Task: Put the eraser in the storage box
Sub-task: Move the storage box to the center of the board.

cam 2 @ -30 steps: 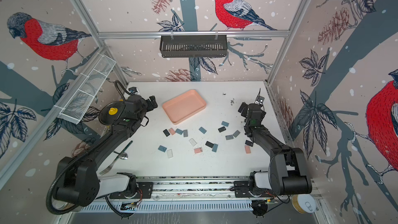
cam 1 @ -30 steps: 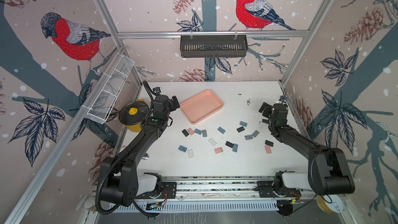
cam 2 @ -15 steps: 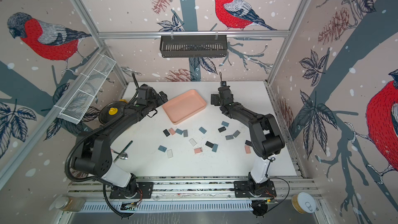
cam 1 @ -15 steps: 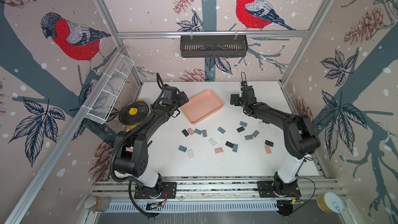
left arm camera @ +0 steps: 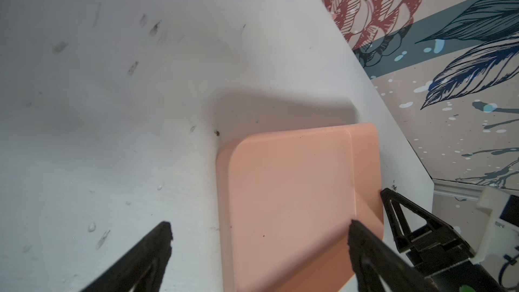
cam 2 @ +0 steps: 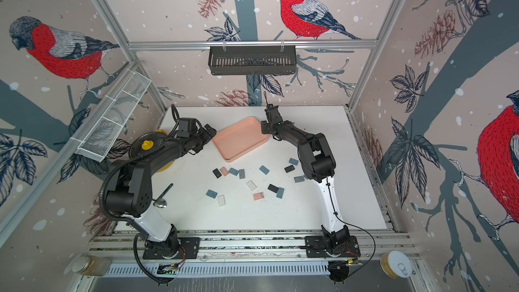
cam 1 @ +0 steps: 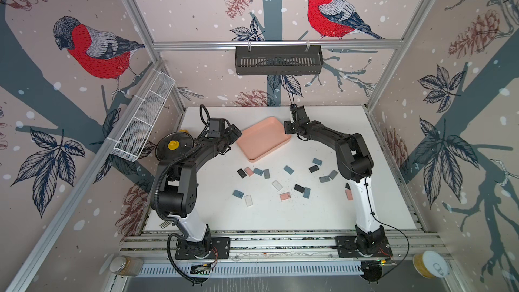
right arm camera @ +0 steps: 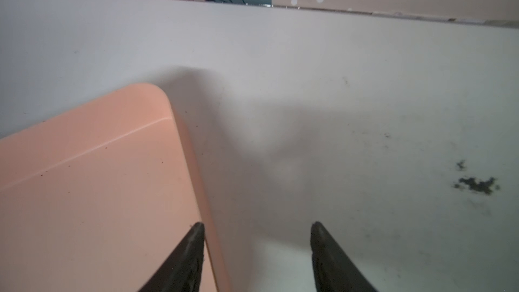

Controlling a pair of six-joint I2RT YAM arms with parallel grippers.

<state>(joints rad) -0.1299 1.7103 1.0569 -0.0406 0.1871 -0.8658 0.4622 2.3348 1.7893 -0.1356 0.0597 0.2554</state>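
Note:
The storage box [cam 1: 262, 139] [cam 2: 240, 139] is a shallow salmon-pink tray at the back middle of the white table, and nothing lies in it. Several small erasers lie loose in front of it, among them a pink eraser [cam 1: 285, 196] and a black eraser [cam 1: 241, 173]. My left gripper [cam 1: 236, 133] [left arm camera: 261, 224] is open at the box's left rim, one finger over the table and one over the box [left arm camera: 295, 186]. My right gripper [cam 1: 288, 130] [right arm camera: 258, 223] stands open astride the right rim of the box [right arm camera: 98, 192], holding nothing.
A black slotted basket [cam 1: 278, 60] hangs on the back wall and a white wire-mesh basket [cam 1: 143, 119] on the left wall. A black lid with a yellow knob [cam 1: 174, 146] sits left of the left arm. A spoon [cam 2: 163, 195] lies nearby. Dark crumbs [right arm camera: 476, 184] mark the table.
The right arm has swung from the table's right side to the box's right rim, and its jaws have narrowed. The left gripper has moved in to the box's left rim.

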